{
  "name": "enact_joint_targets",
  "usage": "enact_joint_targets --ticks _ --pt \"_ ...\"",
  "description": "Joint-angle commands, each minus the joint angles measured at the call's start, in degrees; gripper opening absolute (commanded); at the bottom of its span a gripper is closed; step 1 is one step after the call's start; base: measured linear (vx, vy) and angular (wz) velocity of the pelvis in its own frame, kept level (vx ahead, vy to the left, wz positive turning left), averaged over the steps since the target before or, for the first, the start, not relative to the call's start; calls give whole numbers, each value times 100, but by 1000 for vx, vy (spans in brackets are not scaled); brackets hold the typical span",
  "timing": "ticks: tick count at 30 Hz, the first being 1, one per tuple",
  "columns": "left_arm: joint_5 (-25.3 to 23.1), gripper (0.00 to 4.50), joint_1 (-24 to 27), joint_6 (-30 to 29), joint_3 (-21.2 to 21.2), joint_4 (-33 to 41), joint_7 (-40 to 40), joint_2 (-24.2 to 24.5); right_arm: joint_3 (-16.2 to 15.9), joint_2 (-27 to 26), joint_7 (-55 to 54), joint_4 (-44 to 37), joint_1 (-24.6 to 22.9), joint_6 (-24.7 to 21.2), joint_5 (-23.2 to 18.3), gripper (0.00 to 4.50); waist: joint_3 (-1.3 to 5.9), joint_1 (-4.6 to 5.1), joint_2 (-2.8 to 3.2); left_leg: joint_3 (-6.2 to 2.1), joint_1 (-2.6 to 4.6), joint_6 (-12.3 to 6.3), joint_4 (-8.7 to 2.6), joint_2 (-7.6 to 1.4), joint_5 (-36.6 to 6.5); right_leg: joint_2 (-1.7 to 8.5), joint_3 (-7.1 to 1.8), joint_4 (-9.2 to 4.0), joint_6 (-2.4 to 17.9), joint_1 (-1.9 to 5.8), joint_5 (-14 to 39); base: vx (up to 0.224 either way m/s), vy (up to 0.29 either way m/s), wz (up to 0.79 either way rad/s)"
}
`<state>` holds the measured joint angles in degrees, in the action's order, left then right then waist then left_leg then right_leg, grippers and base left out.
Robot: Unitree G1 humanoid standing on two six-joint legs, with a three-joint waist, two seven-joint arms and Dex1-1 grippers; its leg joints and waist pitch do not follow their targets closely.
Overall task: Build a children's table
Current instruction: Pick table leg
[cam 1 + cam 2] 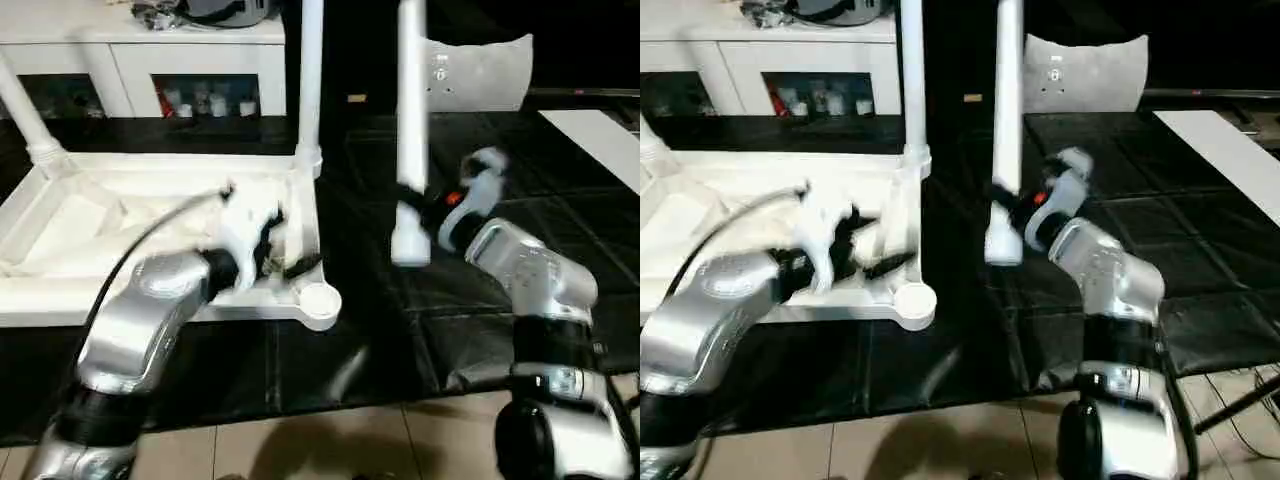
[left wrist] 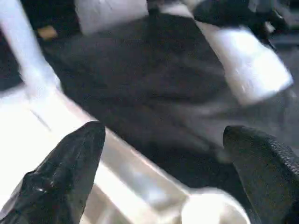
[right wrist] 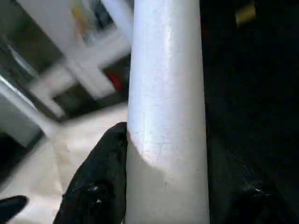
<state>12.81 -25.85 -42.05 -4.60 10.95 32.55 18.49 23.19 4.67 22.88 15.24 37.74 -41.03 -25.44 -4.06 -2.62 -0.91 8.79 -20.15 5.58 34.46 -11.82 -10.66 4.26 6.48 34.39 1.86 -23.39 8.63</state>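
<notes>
The black mat (image 1: 400,330) covers the work table, with pale floor tiles (image 1: 330,440) below its near edge. The white cabinet (image 1: 140,60) with glass doors stands at the far left. The table top (image 1: 60,230) lies upside down on the mat, left of centre, ribbed underside facing up. Two legs are seated upright in its far corner sockets: one (image 1: 30,120) at the far left corner, tilted, and one (image 1: 311,80) at the far right corner. The near right socket (image 1: 319,300) is open and unfilled. A grey-white panel (image 1: 480,70) stands behind the mat at centre right. The right gripper (image 1: 425,215) holds a third leg (image 1: 411,130) upright, clear of the table top and to the right of it, with the leg's lower end above the mat; its fingers (image 3: 100,182) are closed against the tube. The left gripper (image 1: 275,250) hovers over the table top's right edge, just behind the open socket, with its fingers (image 2: 65,172) spread wide and gripping nothing.
</notes>
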Motion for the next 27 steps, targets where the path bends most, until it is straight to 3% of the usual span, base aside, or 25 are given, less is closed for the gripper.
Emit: enact_joint_targets --ticks 1,5,6,8,11,12,13,14,15,16,17,19,21,23,26,27 --pt "68 450 -195 49 193 -143 -284 -191 -32 -68 110 -445 -213 425 -164 186 468 -24 73 43 12 -59 -369 -42 -1142 294 -254 -497 550 323 2090 0 0 0" --pt "342 450 -379 42 438 -140 -405 -488 -304 -180 598 -991 -515 424 -312 186 474 -60 82 33 -26 -130 -374 -39 -1063 304 -253 -495 543 367 2051 0 0 0" --pt "396 450 -403 10 478 -146 -389 -518 -341 -187 657 -1037 -542 441 -320 186 479 -71 126 28 -22 -123 -373 -32 -1057 310 -248 -493 550 371 2058 0 0 0" --pt "663 450 -489 -178 686 -137 -383 -650 -298 -200 805 -1194 -581 -9 -706 186 473 -63 116 23 -12 -154 -375 -34 -1113 303 -242 -509 597 366 2062 0 0 0" --pt "1005 450 -645 -383 997 -166 -483 -858 -316 -198 1049 -1298 -646 -6 -974 186 465 -80 149 44 -1 -178 -350 -18 -1193 303 -227 -544 562 354 2254 0 0 0" --pt "1390 450 -858 -617 1298 -253 -584 -1083 -407 -156 1406 -1385 -774 -13 -1226 186 464 -96 105 51 -6 -207 -348 -9 -1169 295 -216 -561 518 353 2327 0 0 0" --pt "1531 450 -941 -705 1399 -292 -623 -1167 -450 -132 1548 -1429 -833 -70 -1326 186 474 -146 145 54 19 -232 -337 -16 -1144 308 -216 -575 509 348 2350 0 0 0" --pt "1544 450 -948 -713 1407 -295 -627 -1175 -454 -130 1561 -1434 -839 -77 -1334 186 468 -158 146 39 27 -245 -352 -38 -1161 313 -211 -580 516 334 2337 0 0 0" --pt "1677 450 -1024 -800 1501 -328 -672 -1261 -503 -103 1711 -1490 -899 -155 -1425 186 465 -144 114 26 -21 -256 -372 -38 -1127 301 -190 -559 511 374 2307 0 0 0" --pt "1958 450 -1149 -938 1658 -358 -742 -1421 -571 -72 1875 -1556 -983 -271 -1506 186 470 -148 88 46 0 -253 -352 -33 -1107 308 -200 -571 508 362 2323 0 0 0" --pt "2141 450 -1224 -1024 1754 -369 -788 -1526 -611 -54 1970 -1597 -1036 -343 -1549 186 484 -197 99 35 -16 -265 -353 -42 -979 332 -205 -564 529 384 2257 0 0 0" --pt "2917 450 -1618 -1314 2227 -537 -1216 -1985 -802 62 2290 -1681 -1175 -534 -1663 186 492 -233 50 58 -34 -295 -329 -36 -886 328 -207 -547 566 386 2199 0 0 0" --pt "2976 450 -1662 -1343 2261 -556 -1236 -2028 -843 75 2299 -1684 -1182 -517 -1641 186 482 -279 49 41 -45 -309 -343 -38 -858 341 -197 -566 509 381 2295 0 0 0" --pt "3032 450 -1716 -1489 2268 -539 -1205 -2067 -945 139 2347 -1699 -1206 -479 -1651 186 472 -284 39 50 -48 -299 -342 -23 -816 339 -184 -608 308 373 2541 0 0 0" --pt "3131 450 -1730 -1686 2258 -509 -1200 -2130 -1097 218 2420 -1743 -1236 -402 -1617 186 475 -286 31 49 -56 -282 -344 -24 -770 334 -180 -623 177 369 2615 0 0 0" --pt "3249 450 -1729 -1813 2223 -468 -1267 -2179 -1288 301 2453 -1793 -1249 -220 -1400 186 480 -287 26 49 -62 -271 -341 -24 -750 336 -173 -630 118 368 2635 0 0 0"
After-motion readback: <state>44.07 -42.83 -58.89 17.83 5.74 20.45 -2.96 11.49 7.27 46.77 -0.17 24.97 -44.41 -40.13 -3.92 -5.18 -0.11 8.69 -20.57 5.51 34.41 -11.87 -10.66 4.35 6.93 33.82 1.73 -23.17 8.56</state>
